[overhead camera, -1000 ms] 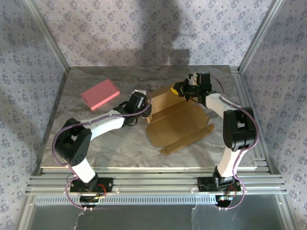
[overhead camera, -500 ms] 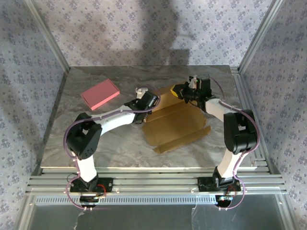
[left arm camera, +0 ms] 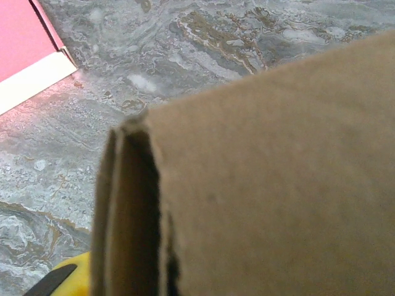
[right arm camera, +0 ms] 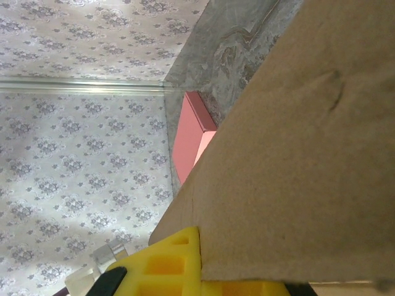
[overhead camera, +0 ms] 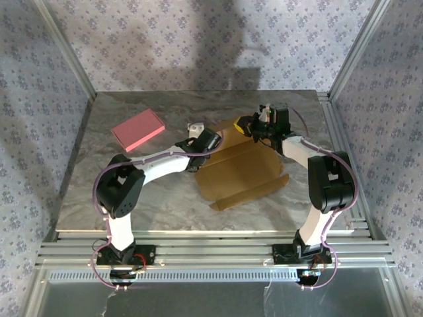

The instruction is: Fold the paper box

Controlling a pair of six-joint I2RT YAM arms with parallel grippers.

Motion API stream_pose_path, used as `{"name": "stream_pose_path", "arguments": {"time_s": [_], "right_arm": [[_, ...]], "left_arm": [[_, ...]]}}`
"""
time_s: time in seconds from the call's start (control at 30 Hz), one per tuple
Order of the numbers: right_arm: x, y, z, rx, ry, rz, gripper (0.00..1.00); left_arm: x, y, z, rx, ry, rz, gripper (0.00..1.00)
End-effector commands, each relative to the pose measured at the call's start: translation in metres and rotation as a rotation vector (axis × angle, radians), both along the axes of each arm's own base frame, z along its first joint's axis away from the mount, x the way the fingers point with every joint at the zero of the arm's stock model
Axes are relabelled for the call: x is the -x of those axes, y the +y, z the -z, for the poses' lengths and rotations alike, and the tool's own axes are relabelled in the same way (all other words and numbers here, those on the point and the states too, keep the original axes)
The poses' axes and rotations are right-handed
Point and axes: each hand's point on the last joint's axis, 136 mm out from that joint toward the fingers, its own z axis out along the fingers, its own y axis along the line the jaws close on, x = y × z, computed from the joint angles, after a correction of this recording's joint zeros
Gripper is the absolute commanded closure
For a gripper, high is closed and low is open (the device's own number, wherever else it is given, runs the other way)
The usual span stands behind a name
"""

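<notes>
The paper box [overhead camera: 241, 170] is a brown creased cardboard sheet lying mid-table, with its back left part raised. My right gripper [overhead camera: 246, 124] holds the back flap. In the right wrist view its yellow finger [right arm camera: 166, 265] presses against the cardboard [right arm camera: 296, 154]. My left gripper [overhead camera: 209, 140] sits at the sheet's left edge. In the left wrist view, folded cardboard [left arm camera: 271, 185] covers the jaws, and one yellow fingertip [left arm camera: 69, 277] peeks out at the lower left.
A pink flat box [overhead camera: 137, 129] lies at the back left of the marble table [overhead camera: 158, 198]; it also shows as a pink corner [left arm camera: 21, 43] and a pink slab [right arm camera: 192, 132]. Patterned walls and metal posts enclose the table.
My left arm has swung right and reached the box's left edge. The cardboard sheet has been shifted slightly left. The right gripper has barely moved.
</notes>
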Motion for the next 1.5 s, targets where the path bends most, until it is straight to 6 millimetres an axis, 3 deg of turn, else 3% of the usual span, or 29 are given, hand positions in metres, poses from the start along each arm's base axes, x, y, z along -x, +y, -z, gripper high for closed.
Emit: {"name": "stream_pose_path", "arguments": {"time_s": [0.0,0.23,0.43,0.73,0.77,0.9,1.03,1.2,1.47], "right_arm": [[0.007,0.007,0.001,-0.015,0.058,-0.025,1.0],[0.005,0.008,-0.007,-0.023,0.059,-0.014,1.0],[0.004,0.007,-0.014,-0.024,0.06,0.002,1.0],[0.007,-0.003,-0.026,0.013,0.079,0.081,1.0],[0.007,-0.005,-0.031,0.022,0.069,0.096,0.96],[0.013,-0.018,-0.056,0.073,0.025,0.158,0.62],[0.022,-0.037,-0.105,0.143,-0.088,0.206,0.46],[0.038,-0.067,-0.141,0.218,-0.166,0.287,0.42],[0.059,-0.113,-0.157,0.296,-0.185,0.425,0.46]], "left_arm": [[0.003,0.009,0.027,-0.07,0.046,-0.012,0.67],[0.004,0.018,0.044,-0.13,0.077,-0.053,0.74],[0.002,0.028,0.048,-0.204,0.087,-0.118,0.99],[-0.004,0.042,0.038,-0.263,0.071,-0.178,1.0],[-0.005,0.044,0.037,-0.263,0.071,-0.181,1.0],[-0.007,0.045,0.025,-0.269,0.041,-0.123,1.0],[-0.01,0.05,0.005,-0.276,-0.006,-0.065,1.0],[-0.016,0.065,-0.013,-0.228,-0.042,-0.039,1.0],[-0.034,0.086,-0.044,0.028,-0.067,-0.015,1.0]]}}
